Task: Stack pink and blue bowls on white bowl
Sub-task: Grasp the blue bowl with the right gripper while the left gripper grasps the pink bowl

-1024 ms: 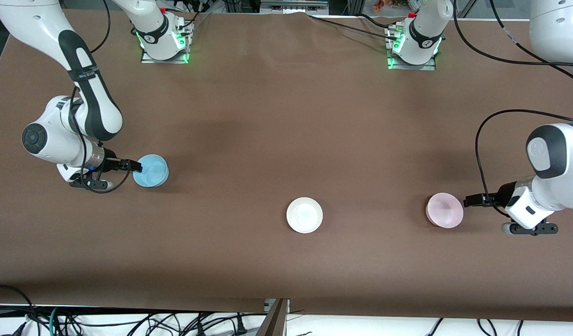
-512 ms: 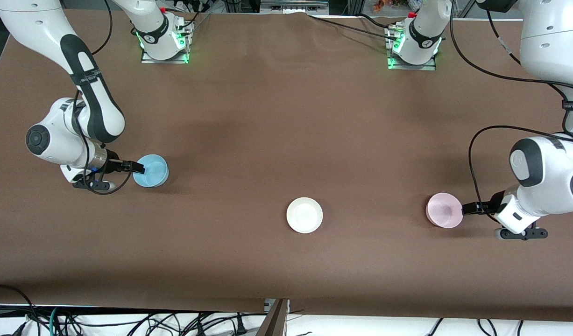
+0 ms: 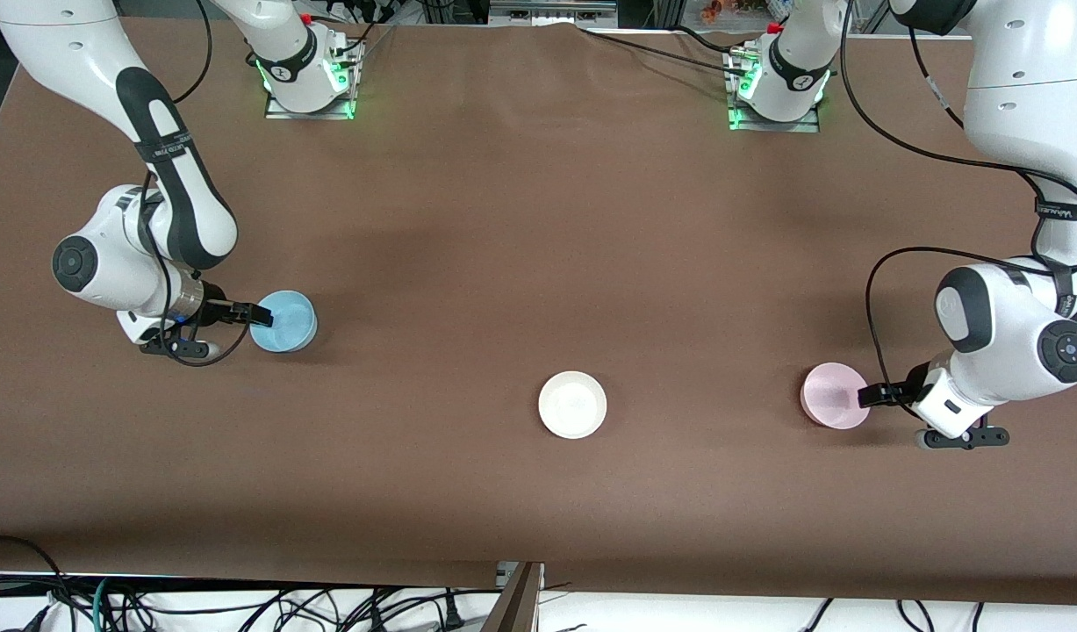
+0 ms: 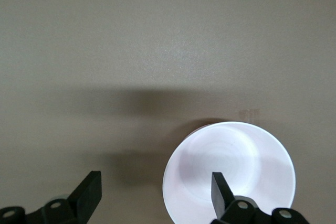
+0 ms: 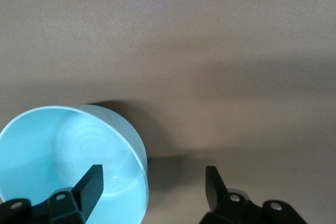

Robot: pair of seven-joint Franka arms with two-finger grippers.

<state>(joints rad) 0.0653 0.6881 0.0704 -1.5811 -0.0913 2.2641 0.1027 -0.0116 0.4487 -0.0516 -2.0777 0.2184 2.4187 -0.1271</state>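
Note:
The light blue bowl [image 3: 289, 323] stands toward the right arm's end of the table. My right gripper [image 3: 259, 314] is open at its rim; in the right wrist view [image 5: 152, 184] one finger is over the blue bowl's [image 5: 47, 150] inside and the other is outside the wall. The pale pink bowl [image 3: 832, 395] stands toward the left arm's end. My left gripper [image 3: 865, 395] is open at its rim; in the left wrist view [image 4: 156, 192] one finger is over the pink bowl [image 4: 247, 156], the other outside it. The white bowl [image 3: 573, 405] sits alone between them, nearer the front camera.
The brown table [image 3: 538, 219] carries only the three bowls. The arms' base plates [image 3: 310, 96] [image 3: 773, 110] stand at the back edge. Cables hang below the front edge [image 3: 538, 584].
My left gripper has moved in toward the pink bowl, so that a finger now reaches over its rim. My right gripper has stayed at the blue bowl. No bowl has moved.

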